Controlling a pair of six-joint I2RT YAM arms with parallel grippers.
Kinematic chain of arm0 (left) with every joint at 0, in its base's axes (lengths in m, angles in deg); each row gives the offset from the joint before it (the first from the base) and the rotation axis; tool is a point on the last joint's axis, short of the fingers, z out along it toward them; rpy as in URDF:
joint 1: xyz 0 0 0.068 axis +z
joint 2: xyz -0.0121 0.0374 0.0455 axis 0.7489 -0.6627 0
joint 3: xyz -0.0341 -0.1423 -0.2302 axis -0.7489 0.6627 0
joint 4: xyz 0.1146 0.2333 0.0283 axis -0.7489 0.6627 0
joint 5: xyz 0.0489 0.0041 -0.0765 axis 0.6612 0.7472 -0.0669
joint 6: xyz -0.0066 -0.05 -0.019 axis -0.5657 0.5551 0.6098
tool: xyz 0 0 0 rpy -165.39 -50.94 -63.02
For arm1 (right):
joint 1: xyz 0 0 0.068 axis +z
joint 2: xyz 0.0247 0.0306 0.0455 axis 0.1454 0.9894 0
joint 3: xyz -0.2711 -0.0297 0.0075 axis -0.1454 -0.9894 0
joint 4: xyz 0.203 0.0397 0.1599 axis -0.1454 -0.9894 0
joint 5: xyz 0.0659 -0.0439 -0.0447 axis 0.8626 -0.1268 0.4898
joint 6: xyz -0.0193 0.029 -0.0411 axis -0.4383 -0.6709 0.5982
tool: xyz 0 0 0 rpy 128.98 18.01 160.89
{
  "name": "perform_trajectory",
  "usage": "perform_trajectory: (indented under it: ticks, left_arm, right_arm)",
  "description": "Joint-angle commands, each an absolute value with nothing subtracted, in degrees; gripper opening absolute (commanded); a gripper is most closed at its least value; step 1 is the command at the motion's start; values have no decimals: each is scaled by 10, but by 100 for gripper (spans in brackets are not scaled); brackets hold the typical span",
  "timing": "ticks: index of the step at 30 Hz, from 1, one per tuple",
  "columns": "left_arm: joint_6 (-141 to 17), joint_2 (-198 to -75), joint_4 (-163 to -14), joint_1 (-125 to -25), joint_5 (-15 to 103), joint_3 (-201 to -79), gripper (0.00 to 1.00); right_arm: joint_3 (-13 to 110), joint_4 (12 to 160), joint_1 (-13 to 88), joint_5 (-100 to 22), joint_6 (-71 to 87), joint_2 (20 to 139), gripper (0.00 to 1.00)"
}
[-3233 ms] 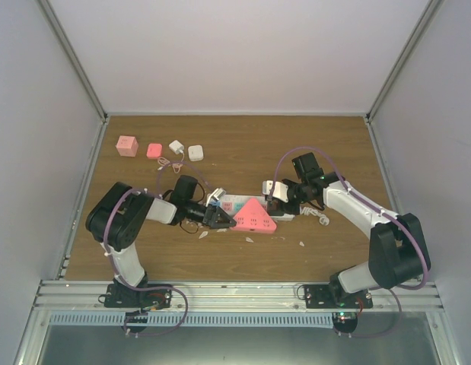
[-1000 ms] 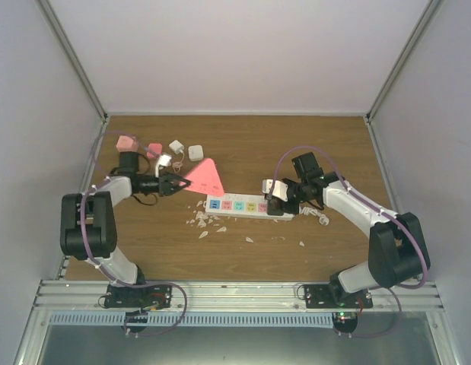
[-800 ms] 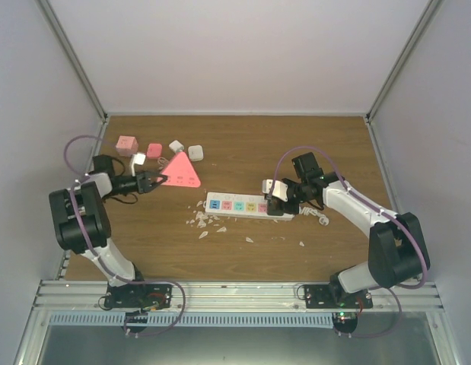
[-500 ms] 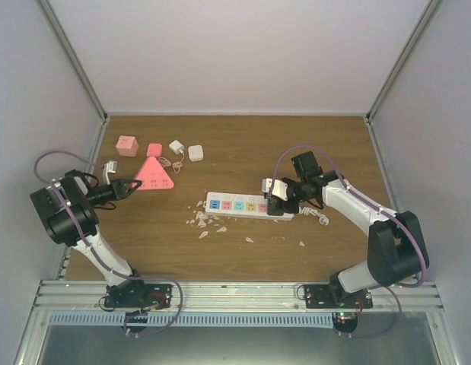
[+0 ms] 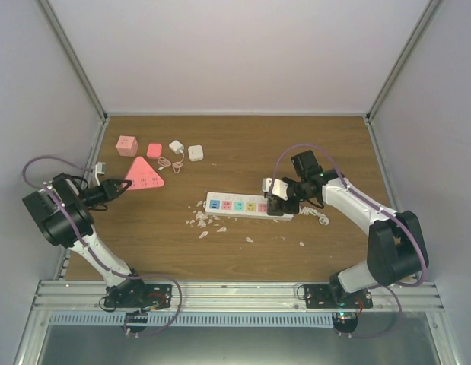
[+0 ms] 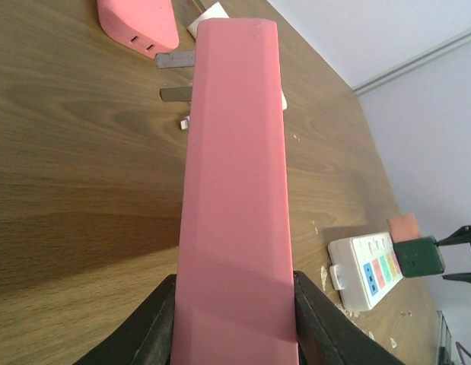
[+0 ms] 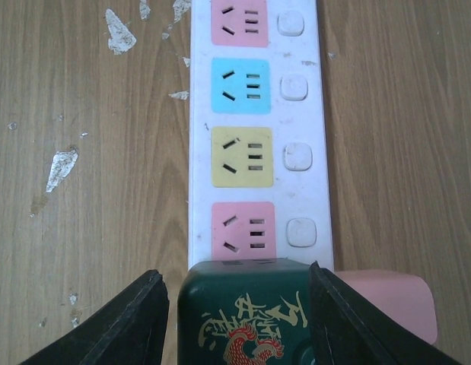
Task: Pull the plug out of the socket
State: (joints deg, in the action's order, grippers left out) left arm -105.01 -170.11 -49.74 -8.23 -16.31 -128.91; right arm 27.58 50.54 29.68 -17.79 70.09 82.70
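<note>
- The socket (image 5: 244, 205) lies flat near the middle of the wooden table (image 5: 243, 141), outlet faces up.
- From above, its long axis runs left to right across the table, with the left end a touch farther back. The white cord (image 5: 319, 218) is bunched just off the right end.
- In the right wrist view the strip runs straight away from the camera. Its faces read pink (image 7: 243, 230), yellow, blue, pink from near to far, and a white button (image 7: 300, 231) sits to the right of each.
- The pink triangular plug (image 5: 146, 174) is off the strip and well apart from it, at the left of the table. One corner points toward the back wall.
- The left gripper (image 6: 235, 304) is clamped on the plug. Its black fingers (image 6: 155, 323) press both flat sides of the pink slab, which shows edge-on in the left wrist view.
- Two metal prongs (image 6: 176, 61) stick out bare from one face of the plug.
- The right gripper (image 7: 237, 277) is at the strip's right end, straddling a dark green block (image 7: 246, 323) that sits on that end.
- Its jaws stand moderately apart, close on both sides of the block. I cannot tell whether they press on it.
- A pink piece (image 7: 391, 300) lies just beside the green block.
- Near the back left are a pink cube (image 5: 127, 145), a smaller pink block (image 5: 154, 150), a white charger (image 5: 176, 146) and a white cube (image 5: 195, 153).
- White scraps (image 5: 201, 221) are scattered by the strip's left end.
</note>
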Motion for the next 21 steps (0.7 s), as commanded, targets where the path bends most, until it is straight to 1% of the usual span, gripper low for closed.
perform_trajectory:
  ticks: [1, 4, 8, 12, 15, 16, 17, 21]
  left_arm:
    - [-1039, -1719, -551, -73, -45, -1300, 29]
    - [-1039, -1714, -550, -74, -44, -1300, 38]
    - [-1042, -1689, -562, -74, -22, -1292, 53]
    - [-1044, -1650, -577, -75, 8, -1285, 66]
    - [-1041, -1609, -598, -84, 55, -1270, 78]
    - [-1041, -1594, -605, -88, 73, -1263, 85]
    - [-1044, -1580, -609, -92, 90, -1258, 88]
    - [-1061, -1521, -618, -120, 146, -1248, 93]
  right_arm:
    - [294, 481, 296, -166, 689, 831, 52]
    - [296, 481, 296, -159, 686, 827, 53]
    - [298, 483, 296, -155, 682, 818, 53]
    - [305, 482, 296, -150, 677, 810, 53]
    - [310, 480, 296, -146, 673, 800, 54]
    - [311, 479, 296, -146, 671, 797, 54]
    - [312, 477, 296, -144, 671, 793, 54]
    - [311, 465, 296, -142, 668, 778, 55]
